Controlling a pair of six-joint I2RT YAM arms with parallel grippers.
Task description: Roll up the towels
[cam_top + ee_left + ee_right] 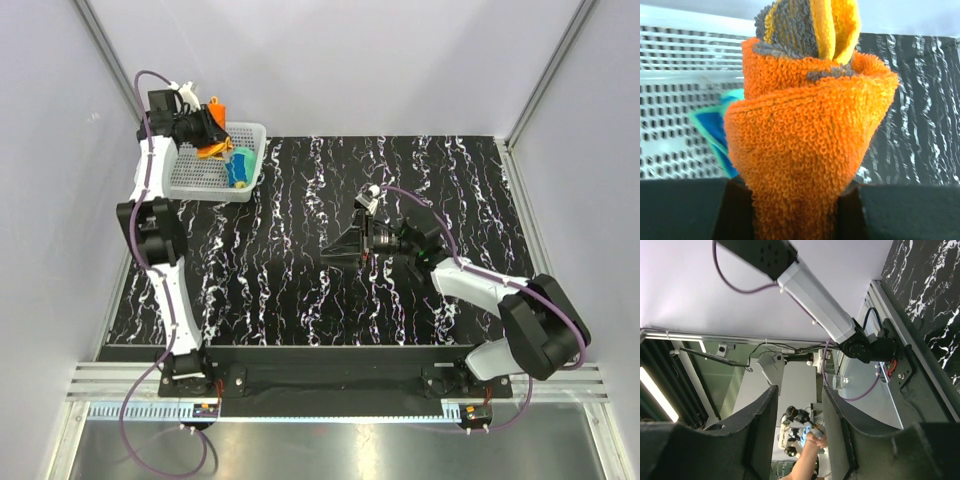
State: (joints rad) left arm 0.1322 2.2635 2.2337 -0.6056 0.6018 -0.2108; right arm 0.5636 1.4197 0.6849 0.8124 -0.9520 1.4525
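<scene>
My left gripper (pixel 205 128) (pixel 800 200) is shut on the orange towel (pixel 213 108) (pixel 805 145). That towel is a tight upright roll, with grey and yellow folds showing at its top. I hold it over the middle part of the white mesh basket (pixel 255 135) (pixel 670 115). A second towel (pixel 240 168) (pixel 710 125), teal-blue with a yellow edge, lies bundled in the basket just to the right and in front of the roll. Over the middle of the table, my right gripper (pixel 340 250) (pixel 799 405) is open and pointing left. Nothing is between its fingers (pixel 760 425).
The black white-veined mat (pixel 300 290) covers the table. The basket stands at its far left corner against the white enclosure wall (pixel 60 150). A metal rail (pixel 330 385) with both arm bases runs along the near edge.
</scene>
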